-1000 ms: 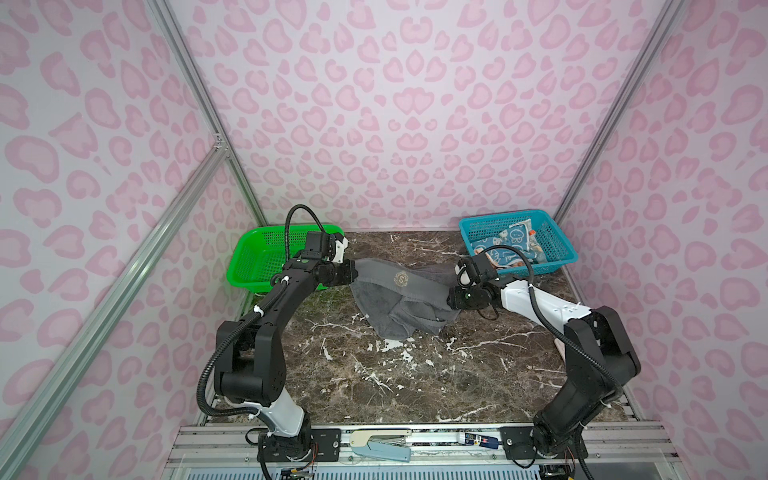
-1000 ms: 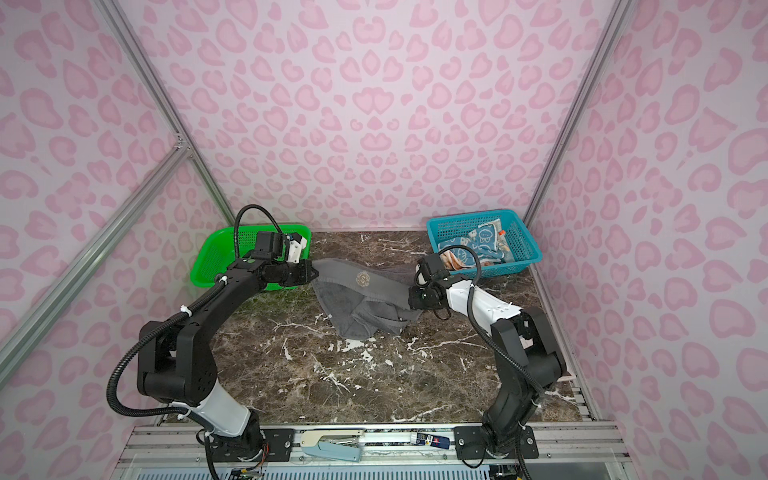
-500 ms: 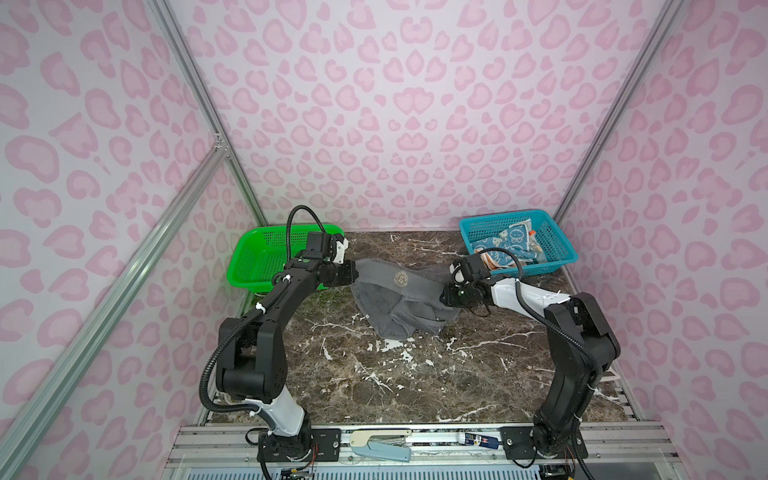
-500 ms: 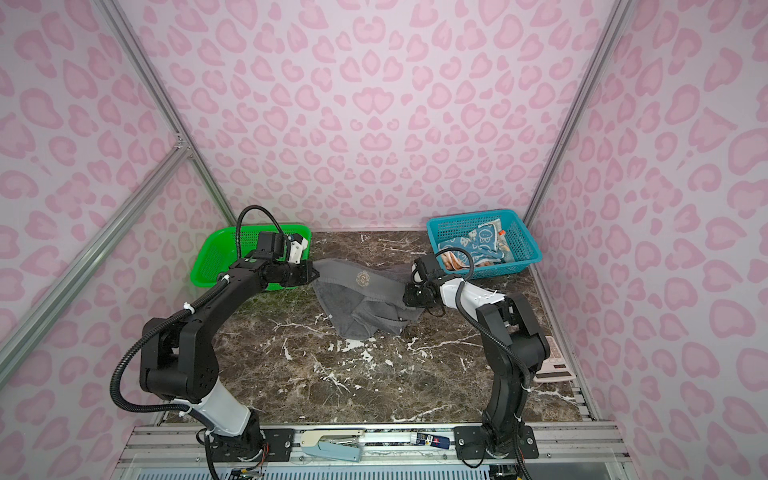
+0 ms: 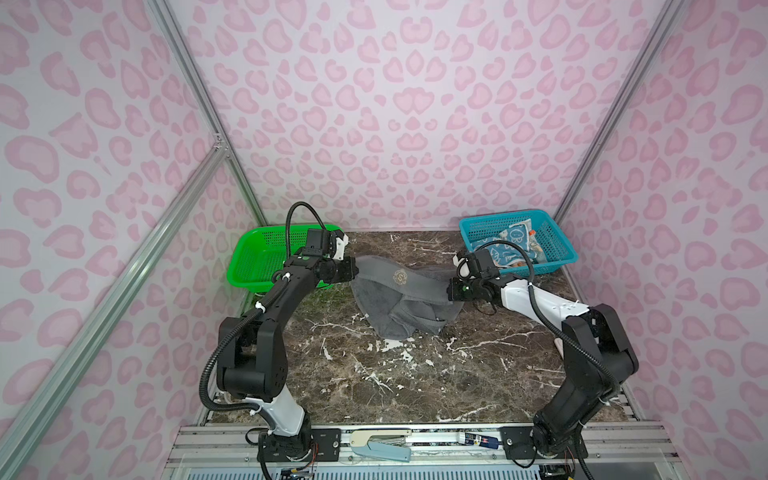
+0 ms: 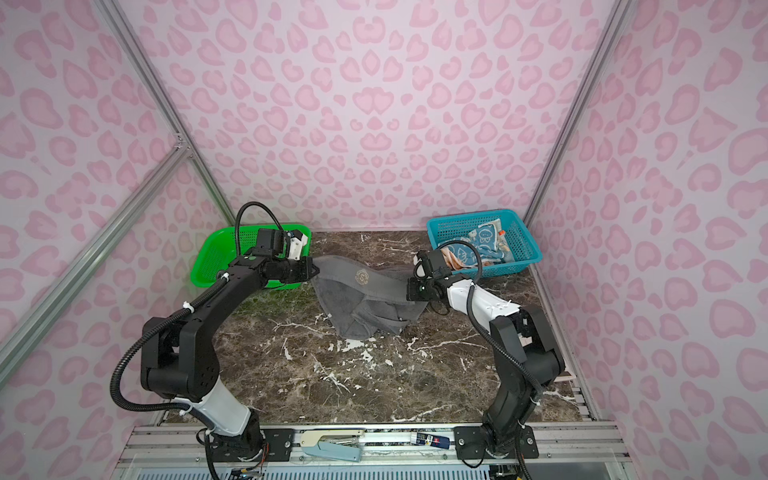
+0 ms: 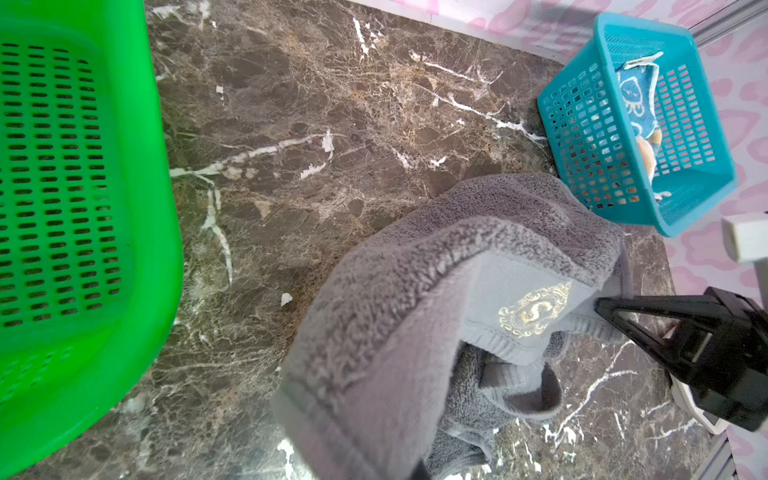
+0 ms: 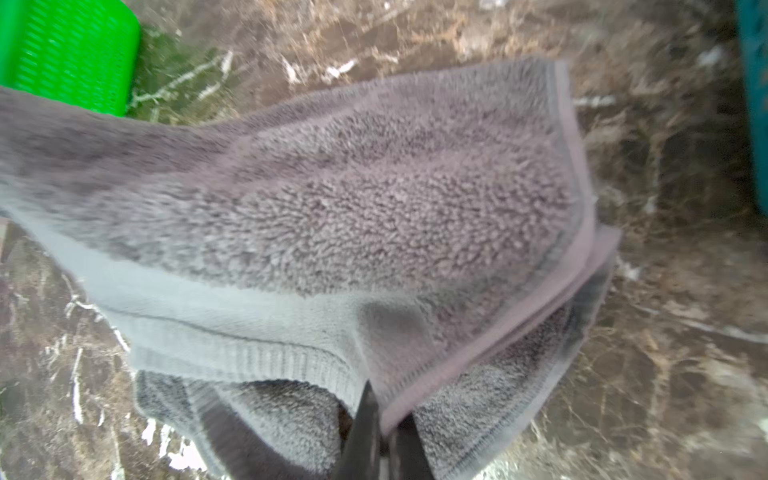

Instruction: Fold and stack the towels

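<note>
Far left at the back: green basket [image 5: 253,266]. Left claw [image 5: 354,269] clamped on left end of grey towel [image 5: 409,293]. Its top hem is stretched left-right between the claws, gold crest [image 5: 400,276] up, the rest sagging bunched onto the table [image 5: 374,374]. Right claw [image 5: 450,289] pinched tight on its right end. Blue rabbit towel [image 5: 507,245] crumpled in teal basket [image 5: 557,257], back right.

Grey towel [image 5: 399,299] spans mid-table between green basket [image 5: 257,259] and teal basket [image 5: 552,267]; front tabletop [image 5: 395,382] open.
</note>
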`<state>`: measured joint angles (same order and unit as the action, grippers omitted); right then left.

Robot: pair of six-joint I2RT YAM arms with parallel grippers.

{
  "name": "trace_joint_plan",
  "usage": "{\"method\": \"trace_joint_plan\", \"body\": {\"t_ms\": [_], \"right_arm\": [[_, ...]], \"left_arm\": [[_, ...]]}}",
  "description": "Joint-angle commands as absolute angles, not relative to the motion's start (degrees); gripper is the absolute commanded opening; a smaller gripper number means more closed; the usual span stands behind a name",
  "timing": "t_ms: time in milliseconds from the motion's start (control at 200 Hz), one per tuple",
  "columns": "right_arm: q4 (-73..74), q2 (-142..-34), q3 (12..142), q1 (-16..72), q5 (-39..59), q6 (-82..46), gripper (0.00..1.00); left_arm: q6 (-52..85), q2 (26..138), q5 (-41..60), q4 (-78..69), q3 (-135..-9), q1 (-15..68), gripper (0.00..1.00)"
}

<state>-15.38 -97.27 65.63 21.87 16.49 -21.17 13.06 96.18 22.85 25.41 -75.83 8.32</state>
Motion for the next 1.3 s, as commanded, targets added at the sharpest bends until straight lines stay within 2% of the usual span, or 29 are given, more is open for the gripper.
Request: {"method": "trace_joint_plan", "body": {"t_ms": [0, 120, 435, 765, 965, 1125, 1295], "right_arm": [[-16.48, -95.01, 67.87, 21.06, 16.06, -16.64, 0.00], [-22.68, -94.25, 72.78, 20.16, 15.10, -13.85, 0.00], [-20.72, -94.04, 69.28, 20.43, 17.30, -16.54, 0.25], [-18.68, -99.61, 70.75, 20.85, 20.82, -18.46, 0.27], [-21.21, -100.24, 70.33, 20.93, 19.60, -18.43, 0.44], [-21.33, -101.38, 68.15, 22.94, 18.46, -18.33, 0.50], [-19.43, -102.22, 67.82, 27.83, 11.55, -15.03, 0.57]], "left_arm": [[12.99, 94.26, 24.25, 25.05, -76.73, 8.30, 0.04], [12.24, 92.55, 24.47, 25.23, -79.14, 8.27, 0.04], [13.05, 91.88, 26.51, 23.93, -77.42, 8.40, 0.04], [13.45, 93.25, 26.78, 23.42, -77.43, 8.53, 0.04], [13.34, 94.14, 26.46, 23.48, -77.43, 8.52, 0.03], [13.18, 95.05, 26.32, 23.51, -77.43, 8.53, 0.04], [13.47, 95.60, 26.33, 23.76, -77.51, 8.52, 0.04]]}}
